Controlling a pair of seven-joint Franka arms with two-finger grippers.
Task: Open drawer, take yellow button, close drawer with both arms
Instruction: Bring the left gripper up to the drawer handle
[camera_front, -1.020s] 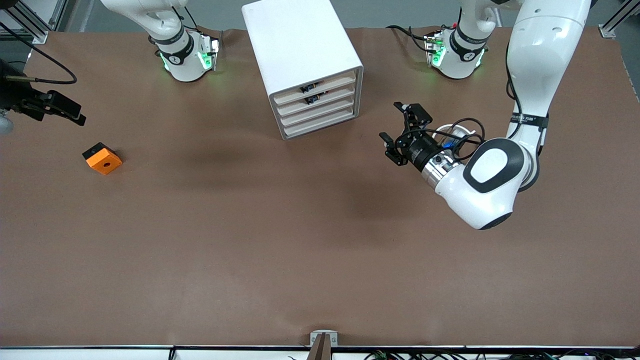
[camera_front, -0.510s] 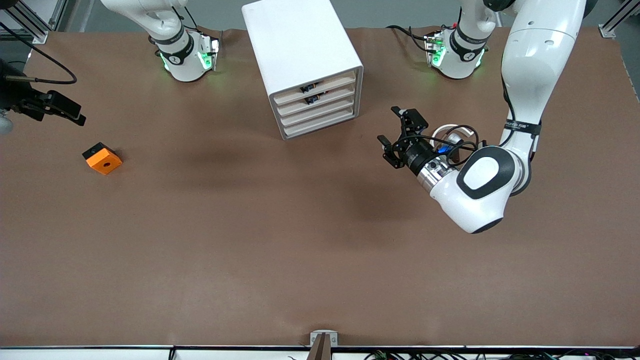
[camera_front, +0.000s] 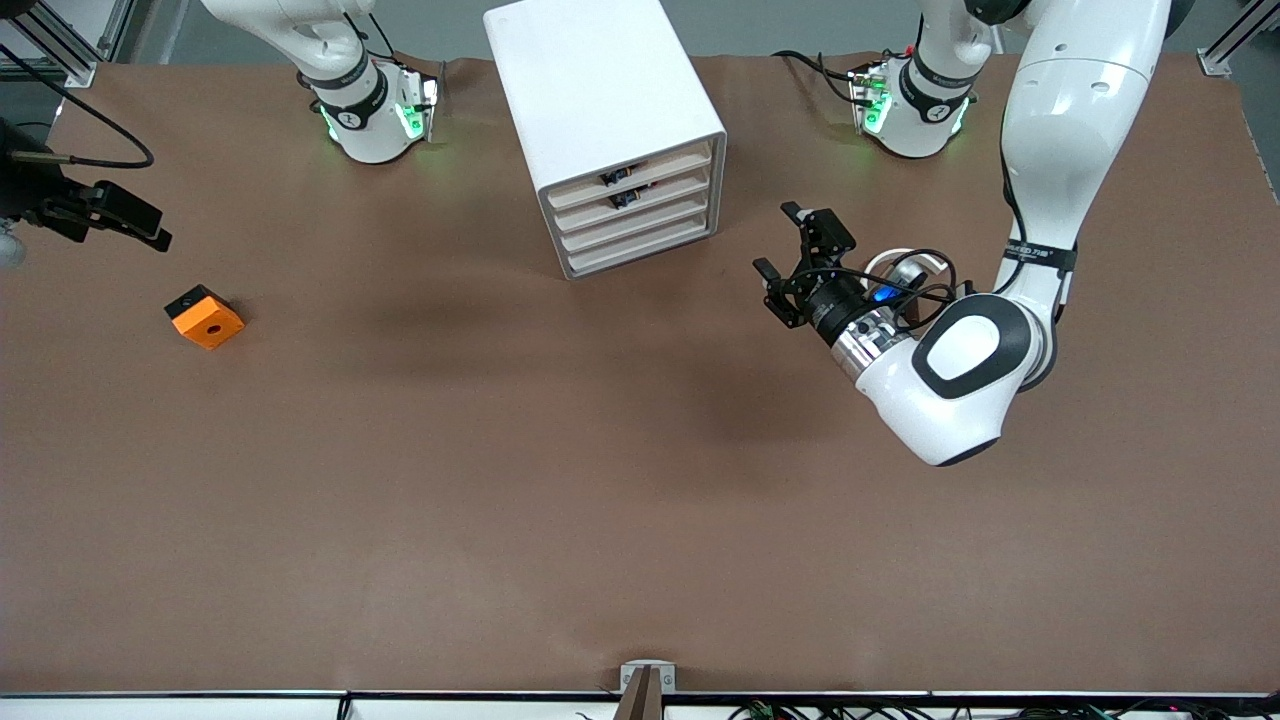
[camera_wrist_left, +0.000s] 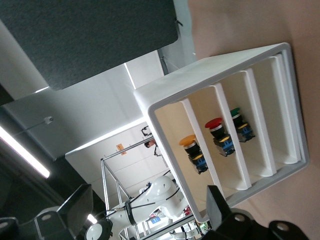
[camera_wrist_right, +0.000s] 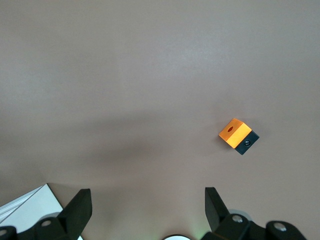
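The white cabinet (camera_front: 600, 90) stands at the middle of the table near the arms' bases. Its four cream shelves (camera_front: 632, 222) are open at the front. In the left wrist view the cabinet (camera_wrist_left: 165, 90) shows the orange-yellow capped button (camera_wrist_left: 189, 141) in its upper part, beside a red-capped button (camera_wrist_left: 214, 123) and a green-capped one (camera_wrist_left: 235, 112). My left gripper (camera_front: 778, 240) is open and empty, above the table toward the left arm's end, pointing at the shelves; it also shows in its own wrist view (camera_wrist_left: 146, 210). My right gripper (camera_front: 130, 218) waits open and empty (camera_wrist_right: 147, 207) at the right arm's end.
An orange square block with a hole (camera_front: 205, 318) lies on the brown table near the right gripper; it also shows in the right wrist view (camera_wrist_right: 237, 135). The arms' bases (camera_front: 370, 110) stand on either side of the cabinet.
My left gripper has moved a little closer to the cabinet's shelves. The right arm, the block and the shelves have not moved.
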